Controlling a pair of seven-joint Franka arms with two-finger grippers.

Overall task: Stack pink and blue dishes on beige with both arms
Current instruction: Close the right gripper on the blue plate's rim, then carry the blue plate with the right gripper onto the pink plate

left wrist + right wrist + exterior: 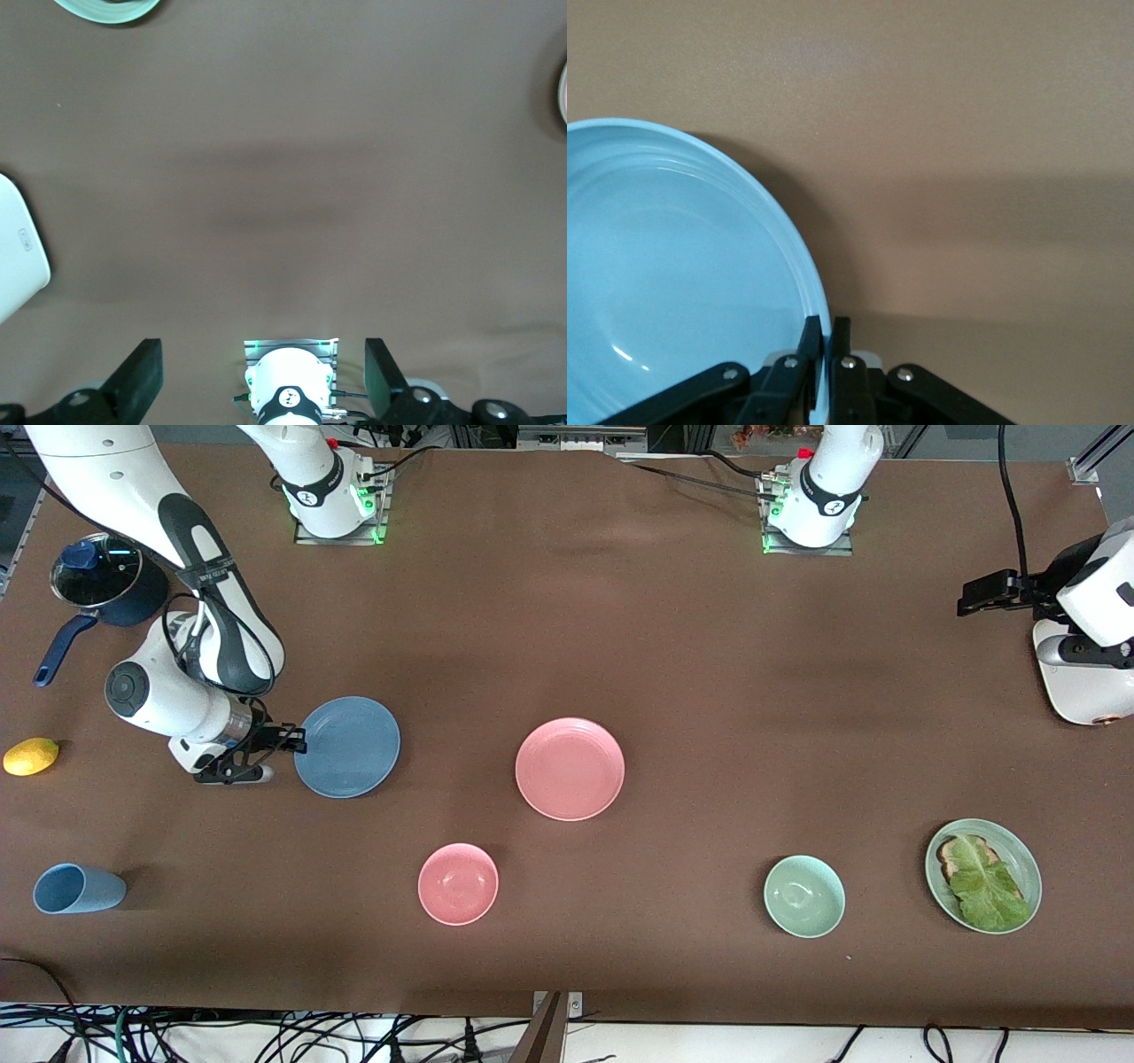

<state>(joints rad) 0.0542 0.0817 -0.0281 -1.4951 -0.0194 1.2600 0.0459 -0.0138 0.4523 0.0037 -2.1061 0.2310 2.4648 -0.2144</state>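
The right claw (826, 350) is clenched on the rim of the blue plate (347, 747), which lies on the counter (620, 629) toward the right arm's end from the pink plate (570, 769). The left claw (262, 376) hangs released, waiting over bare counter. No beige plate is in view. The blue plate looks stiff, smooth and breakable; the thin rim is probably the only purchase.

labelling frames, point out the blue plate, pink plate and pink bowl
blue plate (350, 746), front view, middle of its flat well
pink plate (570, 768), front view, centre of its well
pink bowl (458, 883), front view, inside bottom
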